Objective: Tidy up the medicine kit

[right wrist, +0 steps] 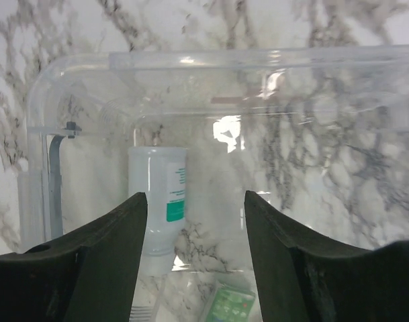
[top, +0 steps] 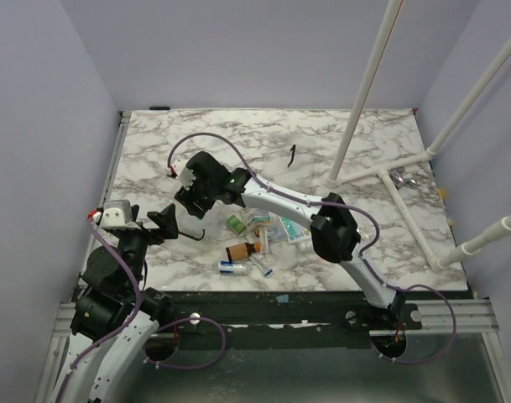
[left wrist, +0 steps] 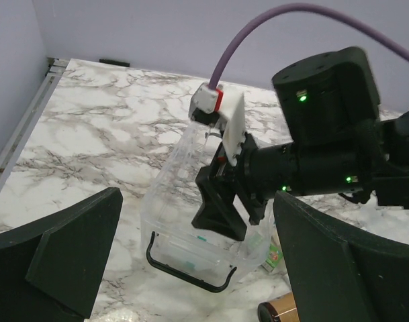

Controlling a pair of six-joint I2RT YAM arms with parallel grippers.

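Note:
A clear plastic kit box [left wrist: 169, 201] with a black handle [left wrist: 188, 272] stands on the marble table. A white bottle with a teal label [right wrist: 157, 201] lies inside it. My right gripper [right wrist: 194, 221] is open and empty, its fingers [left wrist: 221, 211] lowered into the box's open top; the top view shows the right gripper [top: 190, 206] over the box [top: 190, 228]. My left gripper [left wrist: 197, 201] is open and empty, just in front of the box's handle side, also seen from above [top: 164, 225]. A green packet [left wrist: 275, 255] lies right of the box.
Loose items lie right of the box: a green packet [top: 236, 223], clear sachets [top: 280, 228], a brown bottle [top: 242, 250], a small white bottle [top: 232, 267] and a small tube [top: 262, 267]. A white pipe frame [top: 406, 193] stands at the back right. A black item [top: 293, 154] lies farther back.

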